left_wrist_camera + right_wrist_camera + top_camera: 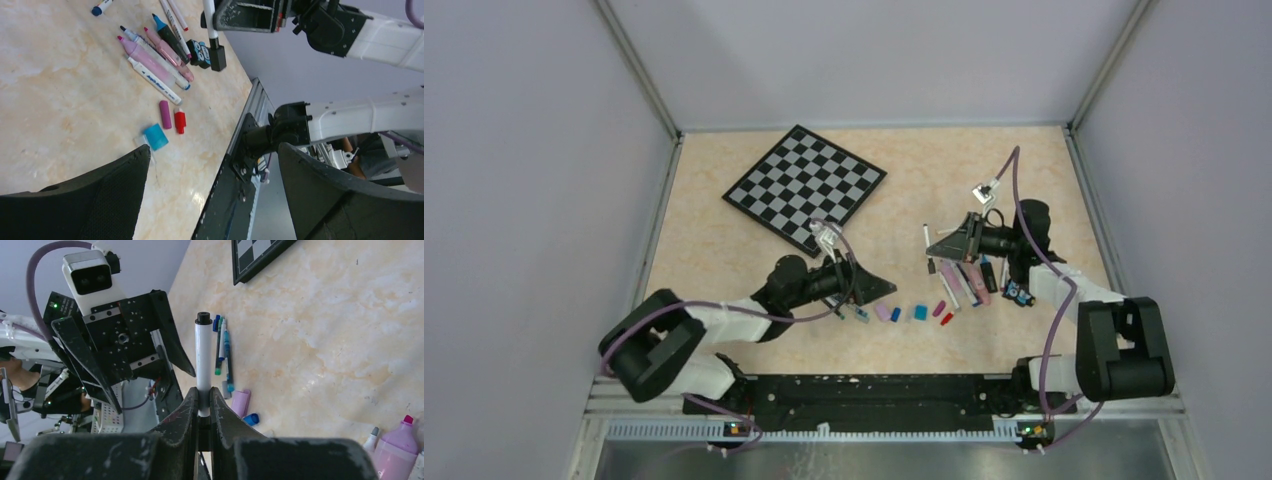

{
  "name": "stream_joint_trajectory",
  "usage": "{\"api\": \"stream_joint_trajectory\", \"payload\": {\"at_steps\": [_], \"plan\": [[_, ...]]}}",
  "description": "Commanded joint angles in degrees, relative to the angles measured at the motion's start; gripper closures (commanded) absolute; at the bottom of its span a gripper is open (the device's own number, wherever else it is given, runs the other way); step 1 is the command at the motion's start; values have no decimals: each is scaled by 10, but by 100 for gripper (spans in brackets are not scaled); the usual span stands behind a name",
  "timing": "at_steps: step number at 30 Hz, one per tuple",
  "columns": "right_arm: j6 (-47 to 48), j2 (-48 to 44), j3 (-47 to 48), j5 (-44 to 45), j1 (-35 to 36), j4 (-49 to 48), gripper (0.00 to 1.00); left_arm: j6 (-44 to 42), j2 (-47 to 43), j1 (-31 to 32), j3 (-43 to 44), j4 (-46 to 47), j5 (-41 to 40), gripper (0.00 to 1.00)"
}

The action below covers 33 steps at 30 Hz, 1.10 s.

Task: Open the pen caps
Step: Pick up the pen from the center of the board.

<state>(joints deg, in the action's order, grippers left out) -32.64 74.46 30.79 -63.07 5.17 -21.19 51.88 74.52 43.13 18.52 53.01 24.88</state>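
Right hand [204, 405] pinched tight on a white pen [203, 355].
Left hand [214, 149] gapes wide, holding nothing; loose caps [156, 136] lie on the bench [60, 90] nearby.

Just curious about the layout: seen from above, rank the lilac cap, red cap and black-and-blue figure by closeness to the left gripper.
1. Lilac cap, right beside the left gripper, on its near side.
2. Red cap, farther to the right.
3. Black-and-blue figure, farthest right.

Five coloured loose caps [920, 313], one checkered board [804, 185], one owl figure [200, 50], one gripped pen [203, 365]
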Motion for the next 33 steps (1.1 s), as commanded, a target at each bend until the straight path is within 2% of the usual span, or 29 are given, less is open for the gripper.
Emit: {"api": "stream_joint_trajectory", "payload": {"at_steps": [1, 6, 12, 21, 27, 31, 33], "plan": [[-100, 23, 2, -9, 7, -104, 100, 29, 97, 25, 74, 107, -31, 4], [-100, 35, 3, -12, 12, -107, 100, 67, 189, 44, 152, 117, -36, 10], [-101, 38, 9, -16, 23, -105, 100, 101, 262, 56, 207, 131, -30, 27], [-100, 40, 8, -13, 34, -106, 100, 125, 304, 65, 229, 156, -21, 48], [-90, 42, 8, -12, 42, -99, 100, 124, 309, 65, 231, 163, -18, 69], [-79, 41, 12, -11, 43, -88, 100, 124, 310, 65, 227, 169, -9, 95], [-60, 36, 16, -11, 43, -72, 100, 122, 306, 65, 222, 171, -5, 100]]}}
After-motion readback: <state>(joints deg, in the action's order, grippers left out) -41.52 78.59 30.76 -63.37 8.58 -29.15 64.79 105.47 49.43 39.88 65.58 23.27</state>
